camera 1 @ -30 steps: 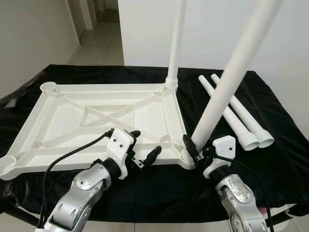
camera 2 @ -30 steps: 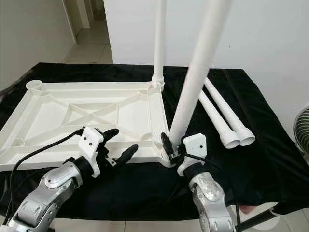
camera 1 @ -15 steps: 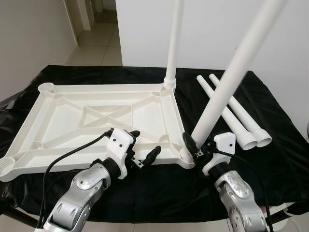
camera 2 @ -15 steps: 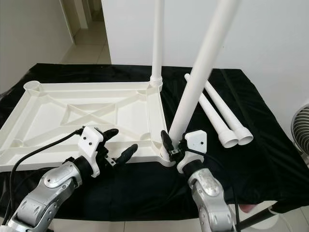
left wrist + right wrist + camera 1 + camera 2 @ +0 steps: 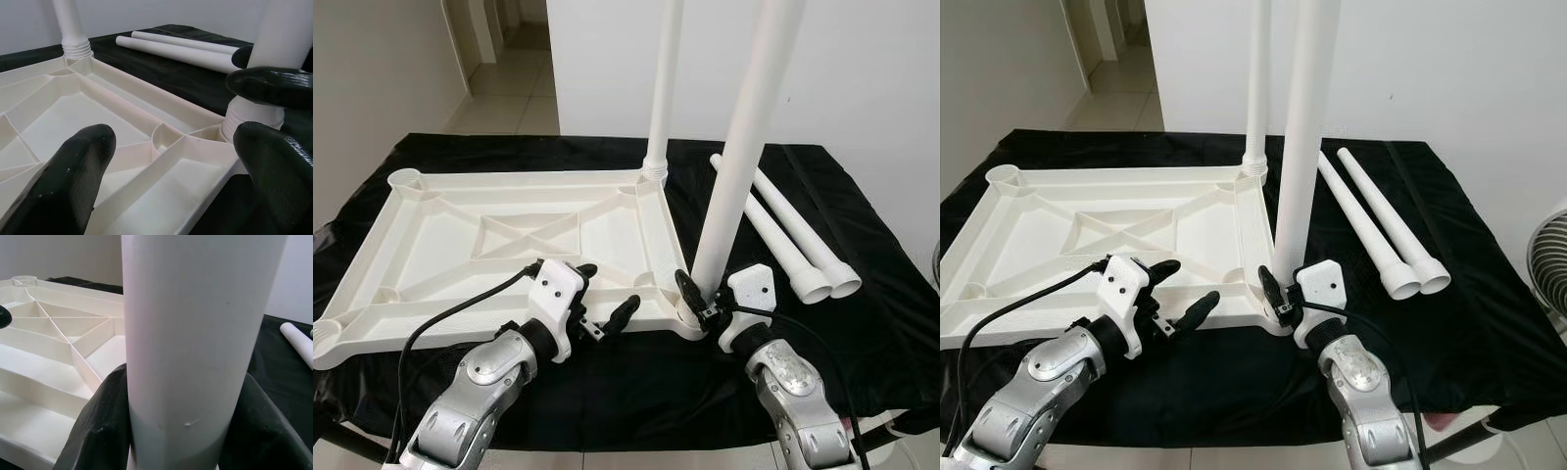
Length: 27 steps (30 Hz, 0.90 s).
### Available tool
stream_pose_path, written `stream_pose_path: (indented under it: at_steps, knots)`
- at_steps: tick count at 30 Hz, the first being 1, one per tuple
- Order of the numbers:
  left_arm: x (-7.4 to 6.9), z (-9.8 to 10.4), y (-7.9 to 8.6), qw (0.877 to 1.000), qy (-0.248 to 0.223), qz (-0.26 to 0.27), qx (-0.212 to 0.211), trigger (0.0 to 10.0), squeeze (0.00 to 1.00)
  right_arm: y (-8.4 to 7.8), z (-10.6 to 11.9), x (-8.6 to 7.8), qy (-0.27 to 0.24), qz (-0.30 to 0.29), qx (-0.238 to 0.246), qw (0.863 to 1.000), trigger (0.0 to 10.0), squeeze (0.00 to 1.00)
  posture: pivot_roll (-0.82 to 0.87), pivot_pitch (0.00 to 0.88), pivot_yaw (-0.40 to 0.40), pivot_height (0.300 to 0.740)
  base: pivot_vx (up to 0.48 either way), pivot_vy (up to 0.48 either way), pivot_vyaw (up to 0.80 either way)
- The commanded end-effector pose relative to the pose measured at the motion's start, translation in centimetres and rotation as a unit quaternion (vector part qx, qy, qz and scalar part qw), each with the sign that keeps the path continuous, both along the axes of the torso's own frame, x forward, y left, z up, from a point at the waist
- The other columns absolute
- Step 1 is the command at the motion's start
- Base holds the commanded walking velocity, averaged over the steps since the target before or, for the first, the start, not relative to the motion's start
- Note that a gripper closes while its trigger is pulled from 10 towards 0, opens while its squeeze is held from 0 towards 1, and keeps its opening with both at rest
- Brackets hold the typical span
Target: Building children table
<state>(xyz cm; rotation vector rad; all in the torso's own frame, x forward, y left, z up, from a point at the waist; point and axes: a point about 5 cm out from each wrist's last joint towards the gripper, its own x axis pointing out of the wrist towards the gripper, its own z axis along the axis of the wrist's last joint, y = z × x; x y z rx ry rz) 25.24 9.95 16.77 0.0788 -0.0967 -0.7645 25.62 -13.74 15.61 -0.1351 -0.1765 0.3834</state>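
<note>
Right gripper (image 5: 703, 305) clamped around the base of a white table leg (image 5: 741, 157), held nearly upright at the near right corner socket of the upturned white tabletop (image 5: 470, 245). Left gripper (image 5: 605, 294) spread wide, poised over the tabletop's near rim, grasping nothing. Ribbed underside up, with crossed braces and round corner sockets, lying on a black-draped table (image 5: 636, 377). Second leg (image 5: 664, 83) already standing in the far right corner. Two spare legs (image 5: 783, 230) lying side by side on the cloth, right of the tabletop.
</note>
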Motion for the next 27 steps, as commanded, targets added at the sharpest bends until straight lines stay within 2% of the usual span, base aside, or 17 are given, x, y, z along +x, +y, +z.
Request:
stream_pose_path:
  at_steps: [1, 8, 11, 15, 16, 19, 27]
  knots:
    - [-0.3, -0.1, 0.1, 1.000, 0.007, -0.015, 0.002, 10.0, 0.00, 0.0, -1.9, -0.5, 0.039, -0.008, 0.001, 0.999, 10.0, 0.00, -0.01, 0.098, 0.032, 0.740, 0.000, 0.000, 0.00]
    - [-0.2, -0.1, 0.0, 1.000, 0.007, -0.017, 0.002, 10.0, 0.00, -0.5, -1.5, -1.3, -0.004, -0.018, -0.004, 1.000, 10.0, 0.00, -0.02, 0.092, 0.036, 0.740, 0.000, 0.000, 0.00]
    - [-0.1, 0.0, -0.2, 1.000, 0.006, -0.019, 0.000, 10.0, 0.00, -2.0, -1.5, -1.0, -0.012, -0.065, 0.004, 0.998, 10.0, 0.00, -0.02, 0.089, 0.038, 0.740, 0.000, 0.000, 0.00]
    - [-0.1, 0.0, -0.3, 1.000, 0.006, -0.021, -0.002, 10.0, 0.00, -2.4, -1.8, -0.8, -0.002, -0.076, 0.014, 0.997, 10.0, 0.00, -0.02, 0.089, 0.038, 0.740, 0.000, 0.000, 0.00]
    - [0.0, 0.0, -0.3, 1.000, 0.005, -0.021, -0.001, 10.0, 0.00, -2.6, -2.0, -0.7, 0.009, -0.084, 0.034, 0.996, 10.0, 0.00, -0.02, 0.083, 0.037, 0.740, 0.000, 0.000, 0.00]
    - [0.0, 0.0, -0.4, 1.000, 0.005, -0.021, -0.003, 10.0, 0.00, -2.9, -2.0, -0.6, 0.008, -0.090, 0.045, 0.995, 10.0, 0.00, -0.02, 0.081, 0.036, 0.740, 0.000, 0.000, 0.00]
    - [0.0, 0.0, -0.3, 1.000, 0.004, -0.023, 0.000, 10.0, 0.00, -2.6, -2.7, -0.6, 0.020, -0.088, 0.044, 0.995, 10.0, 0.00, -0.02, 0.075, 0.039, 0.740, 0.000, 0.000, 0.00]
